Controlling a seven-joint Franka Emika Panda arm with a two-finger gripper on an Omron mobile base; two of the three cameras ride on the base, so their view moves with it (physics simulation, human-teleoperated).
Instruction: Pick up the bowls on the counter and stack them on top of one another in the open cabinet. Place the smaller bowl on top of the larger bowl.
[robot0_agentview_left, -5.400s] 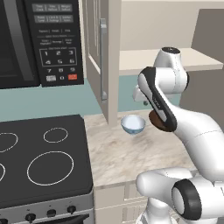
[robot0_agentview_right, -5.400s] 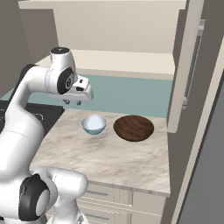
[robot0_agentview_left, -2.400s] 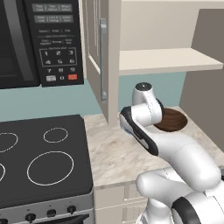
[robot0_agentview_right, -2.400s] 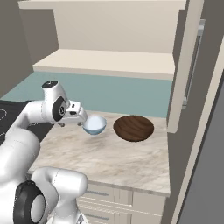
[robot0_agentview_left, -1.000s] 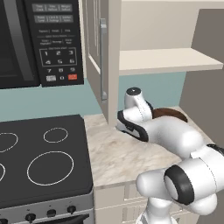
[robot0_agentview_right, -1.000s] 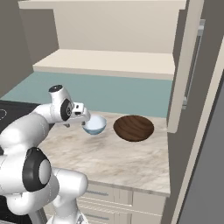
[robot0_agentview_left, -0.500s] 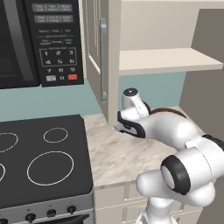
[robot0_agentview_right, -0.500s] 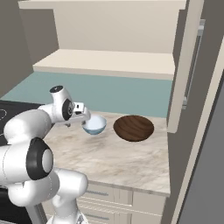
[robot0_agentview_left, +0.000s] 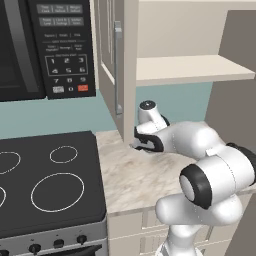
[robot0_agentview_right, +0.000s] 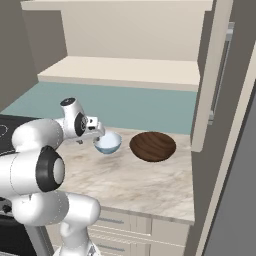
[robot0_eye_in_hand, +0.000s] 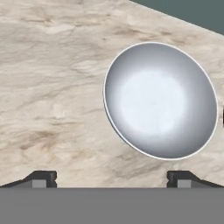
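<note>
Marbled counter (robot0_agentview_right: 125, 185) with two bowls

In the right base view the smaller bowl (robot0_agentview_right: 108, 143) sits on the beige stone, and the larger bowl (robot0_agentview_right: 153, 146) rests just beside it at 3 o'clock, both toward the back edge by the teal wall.

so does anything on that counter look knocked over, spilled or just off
Nothing stands out. The small pale blue bowl and the wide dark brown wooden bowl both sit upright and apart on the beige marbled counter, unspilled. The open gripper is beside the blue bowl.
</note>
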